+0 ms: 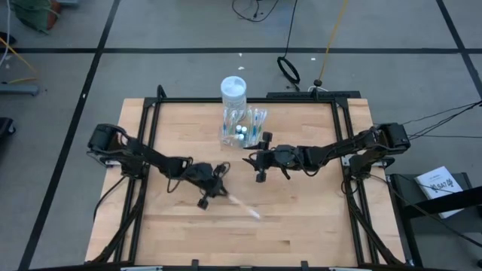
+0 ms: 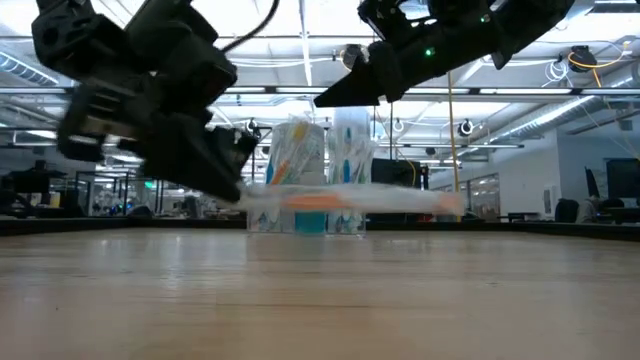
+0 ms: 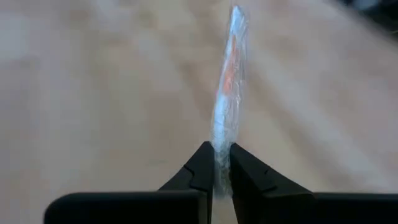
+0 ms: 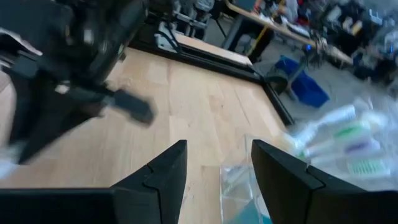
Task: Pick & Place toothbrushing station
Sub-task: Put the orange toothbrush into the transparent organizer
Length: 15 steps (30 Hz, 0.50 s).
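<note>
The toothbrushing station [image 1: 242,129], a clear plastic holder with several toothbrushes in it, stands on the table near the far edge, in front of a white lidded jar [image 1: 233,88]. It shows in the right wrist view too, the holder [image 4: 244,190] just beyond the fingers. My left gripper [image 1: 224,194] is at the table's middle, shut on a clear-wrapped toothbrush [image 1: 242,206] with orange on it. My right gripper [image 1: 256,162] hangs open above the table, near the station, with nothing between its fingers. My left gripper pinches one end of the wrapped toothbrush [image 3: 221,148] between its two fingers. The fingers come slanting down from the table's left. The toothbrush [image 2: 350,200] runs on straight out from the fingertips, about level and clear of the tabletop.
Black frame rails [image 1: 343,135] run along the table's left, right and far sides. Bare wood [image 1: 301,226] lies toward the near edge. Cables lie on the floor beyond the table, and a white sheet lies on a black stand off its right side.
</note>
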Each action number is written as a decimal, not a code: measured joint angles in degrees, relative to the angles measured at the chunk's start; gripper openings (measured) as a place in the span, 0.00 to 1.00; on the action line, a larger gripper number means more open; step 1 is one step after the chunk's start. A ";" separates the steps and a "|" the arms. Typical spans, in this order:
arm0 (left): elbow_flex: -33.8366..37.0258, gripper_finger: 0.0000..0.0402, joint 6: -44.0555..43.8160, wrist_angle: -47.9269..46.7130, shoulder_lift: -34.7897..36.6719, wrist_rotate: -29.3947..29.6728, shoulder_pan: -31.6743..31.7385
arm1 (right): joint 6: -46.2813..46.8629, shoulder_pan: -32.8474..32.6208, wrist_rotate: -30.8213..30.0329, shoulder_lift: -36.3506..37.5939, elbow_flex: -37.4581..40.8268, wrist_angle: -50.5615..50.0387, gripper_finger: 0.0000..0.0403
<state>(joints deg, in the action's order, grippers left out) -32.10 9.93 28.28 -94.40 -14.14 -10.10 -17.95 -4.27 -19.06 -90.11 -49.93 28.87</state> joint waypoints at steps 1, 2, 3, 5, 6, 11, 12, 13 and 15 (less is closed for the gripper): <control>0.04 0.08 2.46 -1.28 1.48 2.49 0.70 | 1.71 0.30 0.01 0.00 0.00 -0.24 0.42; 0.07 0.07 6.36 -1.69 2.92 5.11 1.30 | 2.64 0.64 0.02 0.01 0.00 -0.64 0.42; 0.03 0.07 11.88 -2.45 4.68 7.82 1.83 | 3.14 1.06 0.21 0.39 -0.02 -1.52 0.42; 0.00 0.06 25.00 -4.26 8.31 13.59 2.62 | 4.44 2.42 3.77 0.96 -0.06 -3.52 0.42; 0.00 0.06 31.78 -4.18 9.80 16.60 2.83 | 5.46 3.32 7.08 1.09 -0.21 -4.63 0.42; -0.48 0.07 60.20 -3.91 15.34 31.51 3.83 | 15.03 8.81 26.64 4.49 -0.92 -13.50 0.42; -0.79 0.07 65.05 -4.17 15.80 34.23 3.81 | 16.62 10.01 29.51 5.30 -1.01 -14.24 0.42; -1.32 0.06 69.53 -4.23 15.88 36.28 3.71 | 18.09 11.15 31.54 5.86 -0.89 -14.49 0.42; -2.46 0.05 76.04 -4.03 15.69 38.08 3.44 | 20.67 13.22 32.95 6.02 -0.98 -12.56 0.42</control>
<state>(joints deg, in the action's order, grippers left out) -34.56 85.97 24.25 -78.72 23.94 -6.66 2.72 8.96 13.89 -84.08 -50.91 16.31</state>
